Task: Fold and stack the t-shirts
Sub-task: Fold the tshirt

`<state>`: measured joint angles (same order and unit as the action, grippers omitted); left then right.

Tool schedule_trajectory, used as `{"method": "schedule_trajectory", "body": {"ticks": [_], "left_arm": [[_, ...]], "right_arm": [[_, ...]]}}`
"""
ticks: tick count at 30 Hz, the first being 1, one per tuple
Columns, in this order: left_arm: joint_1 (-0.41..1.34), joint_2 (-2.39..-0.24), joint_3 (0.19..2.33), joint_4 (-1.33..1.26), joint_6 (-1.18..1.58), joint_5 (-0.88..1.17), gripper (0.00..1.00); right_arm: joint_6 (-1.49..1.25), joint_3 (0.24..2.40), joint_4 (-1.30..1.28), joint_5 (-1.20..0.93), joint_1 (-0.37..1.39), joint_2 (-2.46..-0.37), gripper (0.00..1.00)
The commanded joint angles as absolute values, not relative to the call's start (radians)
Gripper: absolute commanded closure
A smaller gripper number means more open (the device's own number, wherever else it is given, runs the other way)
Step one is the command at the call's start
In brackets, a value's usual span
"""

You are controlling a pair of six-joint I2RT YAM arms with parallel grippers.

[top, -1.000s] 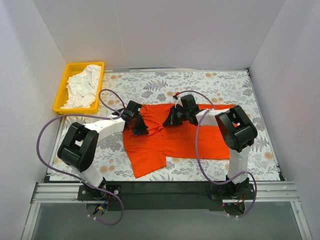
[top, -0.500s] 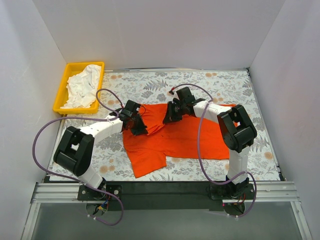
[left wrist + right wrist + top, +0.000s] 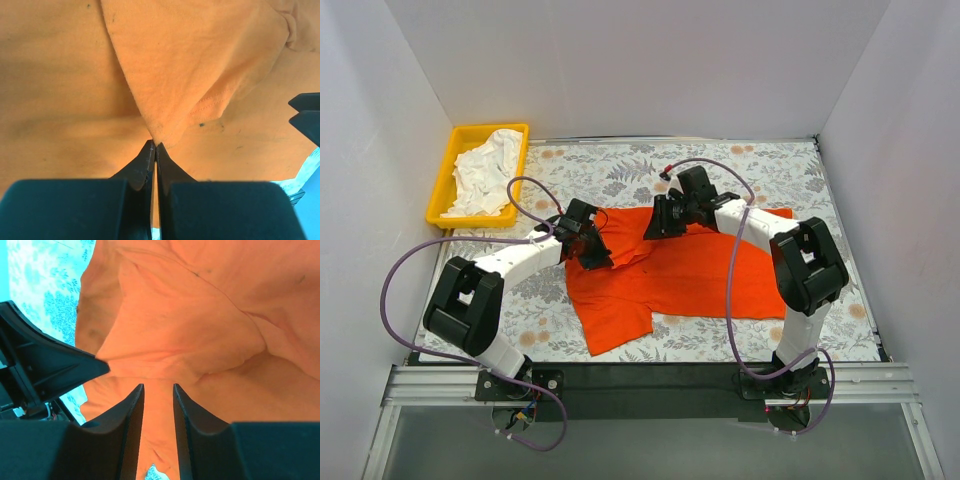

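The orange-red t-shirt (image 3: pixel 690 275) lies spread across the middle of the table. My left gripper (image 3: pixel 592 250) is at its upper left part and is shut on a pinched fold of the orange fabric (image 3: pixel 170 90), with its fingertips (image 3: pixel 155 146) pressed together. My right gripper (image 3: pixel 655 225) hovers over the shirt's upper edge near the collar, jaws a little apart and nothing between them (image 3: pixel 157 387). Orange cloth (image 3: pixel 200 315) fills the right wrist view. The white t-shirt (image 3: pixel 488 170) lies crumpled in the yellow tray.
The yellow tray (image 3: pixel 455 165) stands at the back left corner of the floral table cover (image 3: pixel 760 165). White walls close in the back and both sides. Purple cables loop from both arms. The left gripper's body (image 3: pixel 45 365) shows close beside my right gripper.
My right gripper has risen higher over the shirt's upper edge. My left gripper has barely moved, still pinching the fabric.
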<state>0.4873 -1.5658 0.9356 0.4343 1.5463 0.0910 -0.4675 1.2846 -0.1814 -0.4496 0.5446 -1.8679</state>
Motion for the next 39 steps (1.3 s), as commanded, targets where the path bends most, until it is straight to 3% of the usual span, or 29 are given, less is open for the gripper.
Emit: {"method": "schedule_trajectory", "body": {"ticks": [1,16,39], "left_arm": [[0.482,-1.525,0.931,0.440,1.552,0.100,1.00],[0.457,-1.552,0.960,0.433,1.519,0.106,1.00],[0.448,-1.600,0.989,0.414,1.491,0.109,1.00]], "right_arm": [[-0.457,1.247,-0.170,-0.416,0.549,-1.833,0.68],[-0.439,1.173,-0.009,-0.318,0.543,-1.901,0.72],[-0.489,1.243,0.054,-0.350,0.545,-1.993,0.66]]}}
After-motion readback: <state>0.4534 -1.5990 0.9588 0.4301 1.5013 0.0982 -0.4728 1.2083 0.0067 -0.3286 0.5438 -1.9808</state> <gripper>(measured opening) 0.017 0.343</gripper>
